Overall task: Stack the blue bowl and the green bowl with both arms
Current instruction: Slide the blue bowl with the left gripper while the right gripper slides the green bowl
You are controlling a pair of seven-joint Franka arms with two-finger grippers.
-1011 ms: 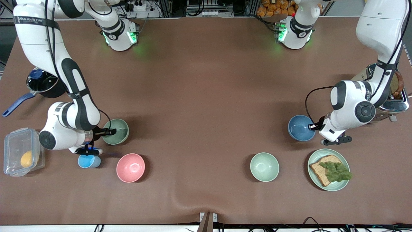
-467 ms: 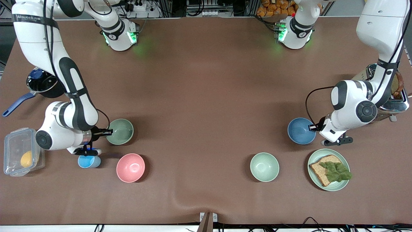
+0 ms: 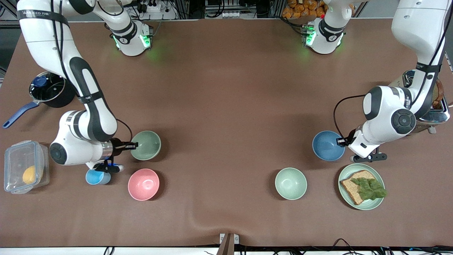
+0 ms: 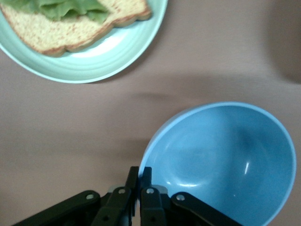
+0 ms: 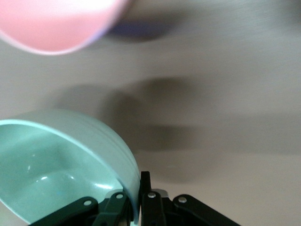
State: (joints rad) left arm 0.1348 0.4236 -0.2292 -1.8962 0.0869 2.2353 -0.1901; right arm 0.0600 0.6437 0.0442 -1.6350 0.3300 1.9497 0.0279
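Four bowls on table (image 3: 226, 88): 1 blue bowl (image 3: 327, 146), 1 green bowl (image 3: 147, 145), 1 pink bowl (image 3: 143, 184), 1 pale mint bowl (image 3: 291, 183). Left gripper (image 3: 342, 142) clamps blue bowl's rim at left arm's end, beside 1 plate (image 3: 345, 175) w/ bread. Right gripper (image 3: 132, 145) pinches green bowl's rim at right arm's end, bowl tilted, near pink bowl & 1 small cup (image 3: 95, 177).

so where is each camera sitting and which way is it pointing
Front view: high across the table, facing both arms; right gripper pinches the green bowl, left gripper the blue bowl.
Left wrist view: looks past its fingers at the blue bowl and plate.
Right wrist view: its fingers grip the green bowl.
Both bowls appear in the front view too.
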